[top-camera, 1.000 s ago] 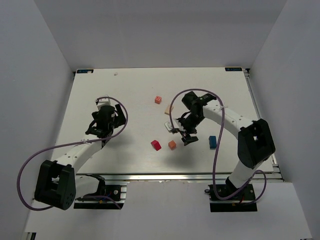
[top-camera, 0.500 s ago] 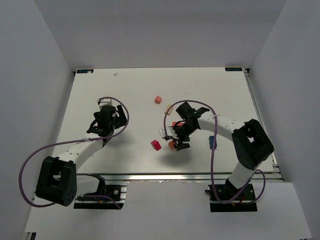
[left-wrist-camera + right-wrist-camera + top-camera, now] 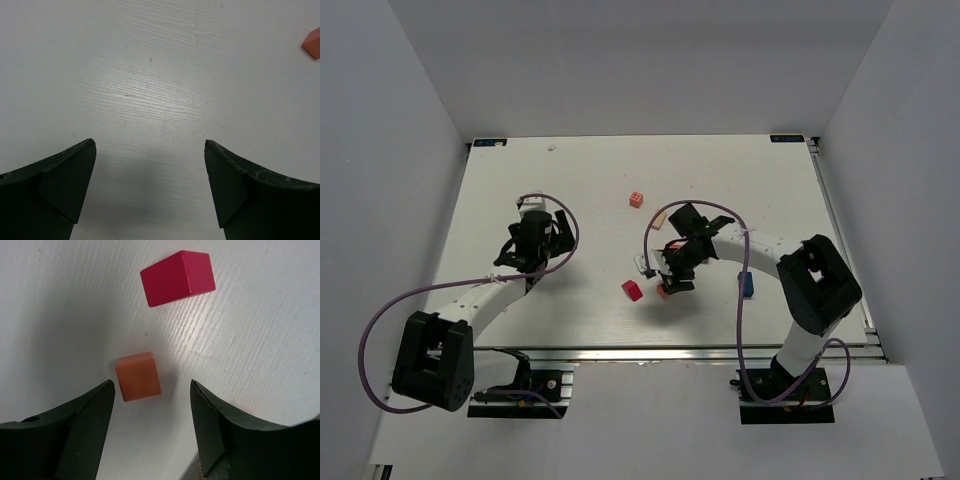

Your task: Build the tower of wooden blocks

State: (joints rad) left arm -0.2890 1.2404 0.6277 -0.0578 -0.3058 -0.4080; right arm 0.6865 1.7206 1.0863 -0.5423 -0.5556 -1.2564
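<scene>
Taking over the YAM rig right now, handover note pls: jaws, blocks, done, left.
Left gripper: jaws open, nothing in them, over bare table.
Right gripper: jaws open, one on either side of the orange cube, no grip yet.
Blocks: the magenta-red block lies just beyond the orange cube. The blue block is to the right, under the right arm. The pink-orange cube is farther back, mid-table.
Done: build started; blocks stand together by the right gripper.
Left: grip the orange cube, then stack the rest.
</scene>
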